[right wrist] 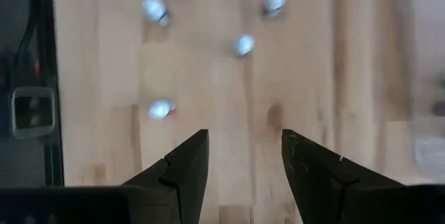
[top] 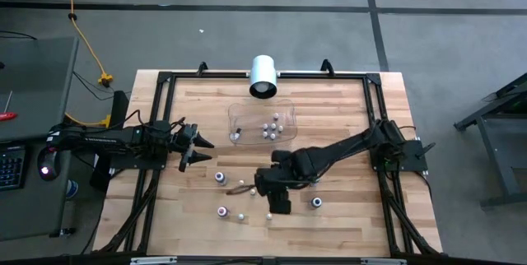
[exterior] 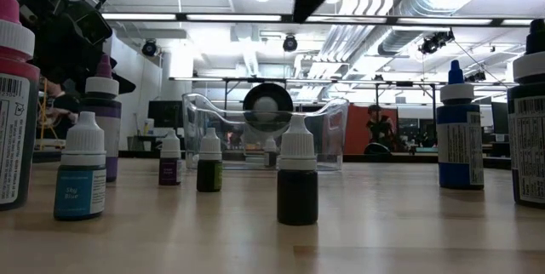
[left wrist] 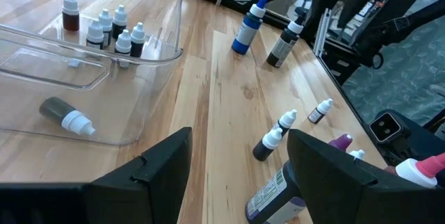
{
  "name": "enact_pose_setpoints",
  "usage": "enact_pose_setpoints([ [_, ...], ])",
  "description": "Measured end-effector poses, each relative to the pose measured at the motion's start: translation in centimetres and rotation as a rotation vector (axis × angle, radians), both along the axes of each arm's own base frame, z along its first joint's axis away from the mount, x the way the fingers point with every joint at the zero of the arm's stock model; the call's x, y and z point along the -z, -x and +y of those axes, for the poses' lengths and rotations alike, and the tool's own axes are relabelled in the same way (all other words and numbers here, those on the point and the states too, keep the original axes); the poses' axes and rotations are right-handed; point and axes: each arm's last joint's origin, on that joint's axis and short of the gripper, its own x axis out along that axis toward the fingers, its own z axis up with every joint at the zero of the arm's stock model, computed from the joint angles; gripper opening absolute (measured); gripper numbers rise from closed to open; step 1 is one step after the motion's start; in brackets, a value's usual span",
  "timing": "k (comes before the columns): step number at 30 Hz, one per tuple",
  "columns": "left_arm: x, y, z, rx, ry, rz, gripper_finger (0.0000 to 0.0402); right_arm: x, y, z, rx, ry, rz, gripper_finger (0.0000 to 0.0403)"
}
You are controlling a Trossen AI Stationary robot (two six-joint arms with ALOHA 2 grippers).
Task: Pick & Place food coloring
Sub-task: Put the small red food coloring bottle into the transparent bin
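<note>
Several small food coloring bottles stand in a clear tray [top: 240, 113], among them a cluster [top: 272, 127] and one lying on its side [left wrist: 66, 115]. More stand on the wood: one [top: 220, 176], one [top: 222, 211], one [top: 317, 202], tiny white-capped ones [top: 241, 216], and a pink one. My right gripper [top: 278, 203] hangs open and empty above the near-centre table, pointing down [right wrist: 243, 140], with bottles [right wrist: 160, 109] beyond its fingertips. My left gripper [top: 200, 151] is open and empty at the left, facing the tray [left wrist: 240, 147].
A large white cylinder [top: 263, 76] lies at the table's far edge behind the tray. A black frame [top: 165, 80] runs around the table. Taller blue [left wrist: 247, 28] and dark [left wrist: 284, 43] bottles stand toward the right side. Bare wood lies between the tray and the loose bottles.
</note>
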Motion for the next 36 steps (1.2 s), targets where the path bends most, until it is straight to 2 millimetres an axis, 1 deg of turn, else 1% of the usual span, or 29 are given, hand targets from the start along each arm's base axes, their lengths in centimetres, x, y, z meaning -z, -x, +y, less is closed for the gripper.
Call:
enact_pose_setpoints([
  [7, 0.0, 0.0, 0.0, 0.0, 0.0, 0.0, 0.0234, 2.3, 0.6, 2.3, -0.2, 0.043, -0.011, 0.0169],
  [13, 0.0, 0.0, 0.0, 0.0, 0.0, 0.0, 0.0234, 4.7, 0.6, 4.3, -0.277, 0.024, -0.113, 0.0171],
  [18, 0.0, 0.0, 0.0, 0.0, 0.0, 0.0, 0.0234, 6.3, 1.2, 5.4, -0.305, 0.019, -0.134, 0.0172],
  [24, 0.0, 0.0, 0.0, 0.0, 0.0, 0.0, 0.0234, 7.0, 1.4, 6.4, -0.327, 0.014, -0.145, 0.0172],
  [28, 0.0, 0.0, 0.0, 0.0, 0.0, 0.0, 0.0234, 7.9, 1.1, 6.6, -0.326, 0.015, -0.126, 0.0172],
  [36, 0.0, 0.0, 0.0, 0.0, 0.0, 0.0, 0.0234, 8.7, 0.1, 6.7, -0.301, -0.017, -0.107, 0.0173],
])
